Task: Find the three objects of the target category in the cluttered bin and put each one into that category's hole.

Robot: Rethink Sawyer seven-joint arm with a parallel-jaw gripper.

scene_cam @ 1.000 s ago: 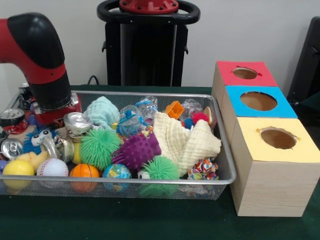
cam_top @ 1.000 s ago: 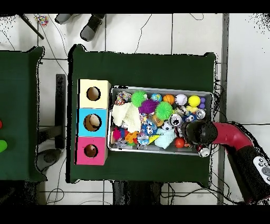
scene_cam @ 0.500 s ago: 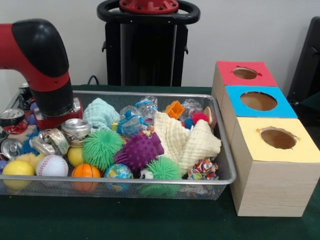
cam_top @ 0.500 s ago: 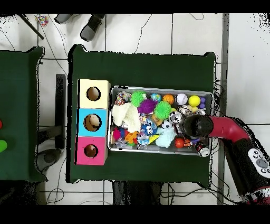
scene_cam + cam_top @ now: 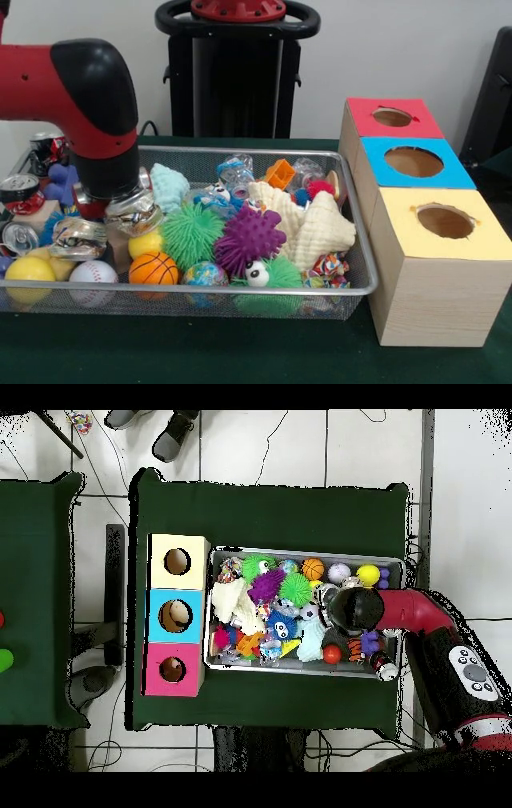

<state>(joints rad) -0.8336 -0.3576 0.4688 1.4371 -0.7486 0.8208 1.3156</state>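
One crumpled silver can sits directly under the red and black arm's gripper at the wire mesh bin's left end; whether the claw grips it I cannot tell.

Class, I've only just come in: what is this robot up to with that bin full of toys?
The red and black arm reaches down into the wire bin, its end buried among crushed cans and balls at one side. Nothing is seen lifted out. Beside the bin stand three boxes with holes on top: red, blue and yellow. No toy sits at any hole.
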